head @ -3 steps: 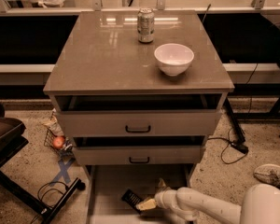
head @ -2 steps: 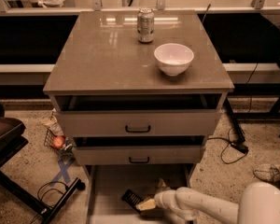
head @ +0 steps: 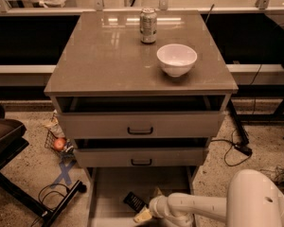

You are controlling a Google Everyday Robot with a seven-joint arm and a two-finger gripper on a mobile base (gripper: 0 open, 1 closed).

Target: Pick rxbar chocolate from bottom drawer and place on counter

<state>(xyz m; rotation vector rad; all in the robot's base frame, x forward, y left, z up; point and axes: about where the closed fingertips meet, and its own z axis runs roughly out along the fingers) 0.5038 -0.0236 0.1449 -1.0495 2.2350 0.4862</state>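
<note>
The rxbar chocolate [head: 134, 202] is a small black wrapper bar lying tilted on the pale floor of the open bottom drawer [head: 109, 193]. My gripper [head: 149, 207] reaches into that drawer from the lower right on a white arm. Its pale fingertips [head: 143, 216] sit just right of the bar, close to it or touching it. The counter [head: 104, 56] is the glossy grey-brown slab on top of the cabinet.
A white bowl [head: 177, 59] and a drink can [head: 148, 25] stand on the counter. The two upper drawers [head: 140, 125] are slightly pulled out above the bottom one. A black stand [head: 19, 174], cables and a small basket [head: 57, 143] lie on the floor at left.
</note>
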